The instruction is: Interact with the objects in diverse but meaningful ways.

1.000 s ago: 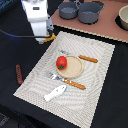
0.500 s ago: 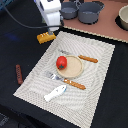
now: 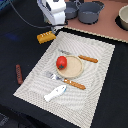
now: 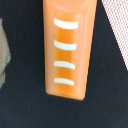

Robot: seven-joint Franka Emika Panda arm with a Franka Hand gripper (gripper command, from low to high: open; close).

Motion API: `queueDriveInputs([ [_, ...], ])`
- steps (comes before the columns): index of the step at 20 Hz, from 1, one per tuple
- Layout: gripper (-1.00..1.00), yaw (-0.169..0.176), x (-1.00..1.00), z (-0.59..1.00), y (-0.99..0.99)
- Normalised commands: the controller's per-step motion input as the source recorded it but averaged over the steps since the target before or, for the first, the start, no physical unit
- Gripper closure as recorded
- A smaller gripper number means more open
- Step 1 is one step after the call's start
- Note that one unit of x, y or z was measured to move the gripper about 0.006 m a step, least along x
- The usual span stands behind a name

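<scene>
A yellow-orange ridged bread block (image 3: 46,36) lies on the dark table just off the mat's far corner, at the exterior view's left. It fills the wrist view (image 4: 67,50), where a finger shows at the left edge. My white gripper (image 3: 54,23) hangs above and slightly behind it, apart from it, open and holding nothing. On a round wooden plate (image 3: 75,69) in the middle of the mat rests a red tomato (image 3: 61,62). A white fish (image 3: 55,92) sits at the mat's near edge. Off the mat, at the exterior view's left, lies a dark-brown sausage (image 3: 19,73).
A striped placemat (image 3: 100,75) covers the table's middle. An orange-handled knife (image 3: 87,59) and an orange-handled fork (image 3: 67,81) flank the plate. Grey pots (image 3: 90,11) stand behind the gripper, and a cream bowl (image 3: 122,17) at the far right.
The gripper has moved away from the bread block and drifted toward the exterior view's right. The block stays on the table, now uncovered. The other things have not moved.
</scene>
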Motion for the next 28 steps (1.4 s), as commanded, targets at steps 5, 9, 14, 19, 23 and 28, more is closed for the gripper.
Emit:
queueDriveInputs([
  [5, -1.0, 0.059, -0.31, -0.35, 0.0],
  [9, -1.0, 0.056, -0.31, -0.39, 0.0],
  [14, -1.0, 0.062, -0.39, -0.39, -0.01],
  [19, -1.0, 0.063, -0.37, -0.37, -0.07],
  [23, 1.0, 0.056, -0.39, -0.25, -0.11],
  [28, 1.0, 0.054, -0.35, -0.2, -0.08],
])
